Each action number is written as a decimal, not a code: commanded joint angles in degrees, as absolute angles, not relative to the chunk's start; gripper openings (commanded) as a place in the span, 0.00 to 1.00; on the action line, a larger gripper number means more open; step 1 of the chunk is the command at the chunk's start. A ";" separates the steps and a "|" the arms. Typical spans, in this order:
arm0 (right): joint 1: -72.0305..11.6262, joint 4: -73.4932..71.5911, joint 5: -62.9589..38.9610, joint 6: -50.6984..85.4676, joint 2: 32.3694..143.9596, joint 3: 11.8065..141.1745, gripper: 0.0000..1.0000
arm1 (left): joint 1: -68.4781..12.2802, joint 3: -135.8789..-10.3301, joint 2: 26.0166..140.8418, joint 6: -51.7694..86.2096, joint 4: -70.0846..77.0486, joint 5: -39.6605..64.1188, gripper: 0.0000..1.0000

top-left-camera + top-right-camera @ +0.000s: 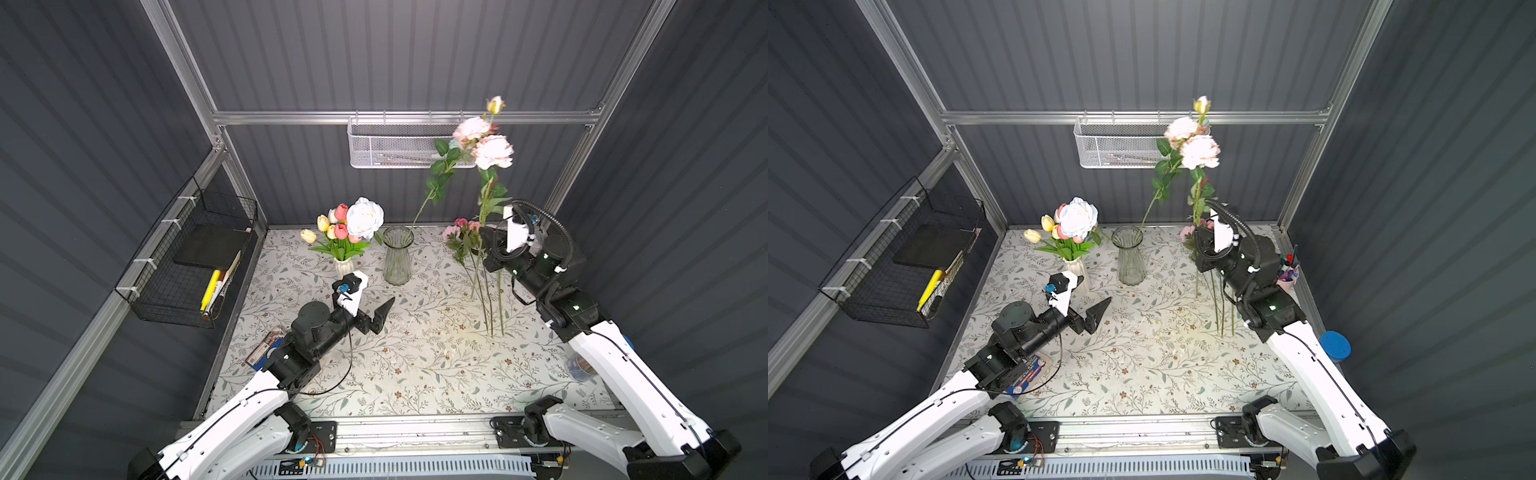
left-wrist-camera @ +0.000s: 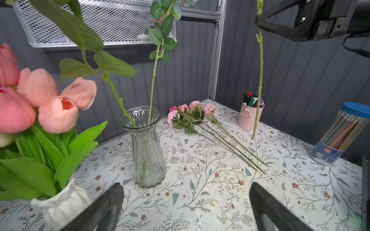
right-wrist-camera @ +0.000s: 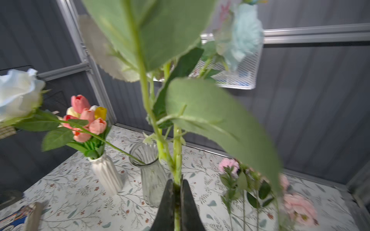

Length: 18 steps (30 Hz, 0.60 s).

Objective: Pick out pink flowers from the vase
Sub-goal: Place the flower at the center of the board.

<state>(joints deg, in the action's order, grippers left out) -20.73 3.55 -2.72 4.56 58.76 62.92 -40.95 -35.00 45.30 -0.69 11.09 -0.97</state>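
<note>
**Aloft: pink peony stem [image 2: 260, 80] clamped in the right gripper [image 3: 177, 183], well apart from the glass vase [image 1: 397, 259]**

Over at 9 o'clock from the middle of the table [image 1: 415, 374], the left gripper [image 2: 186, 188] hovers well up. Its jaws are spread wide with nothing between them. At 10 o'clock a white vase [image 1: 344, 268] holds the salmon-pink tulips [image 1: 341, 230] among yellow and cream ones.

The glass vase stands near 12 o'clock, just beside the white one. A white rose [image 1: 365, 219] leans out of it toward 10 o'clock. A leafy stem [image 1: 434, 187] rises from it toward 1 o'clock, and the right wrist view shows a pale blue bloom [image 3: 244, 34] on it.

At 1 o'clock several small pink flowers [image 2: 190, 110] lie flat on the table, heads toward the back wall and stems running toward 5 o'clock. Above them the right gripper pinches the peony stem upright between closed jaws. In both top views two pale pink blooms [image 1: 492, 151] and a bud [image 1: 495, 104] stand high over it. In the left wrist view the stem's cut end hangs in front of a pink pen pot [image 2: 250, 120].

A pencil jar [image 1: 1335, 345] with a blue lid sits at the 3 o'clock edge.
</note>
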 commanded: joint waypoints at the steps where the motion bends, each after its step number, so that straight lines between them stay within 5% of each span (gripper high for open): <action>1: -17.82 7.57 -1.24 8.18 59.02 61.30 0.00 | -41.04 -34.32 43.39 -0.35 10.26 -3.11 0.99; 18: -13.71 12.24 -4.33 12.74 76.32 60.86 0.00 | -41.04 -40.78 54.74 2.09 11.87 0.48 0.99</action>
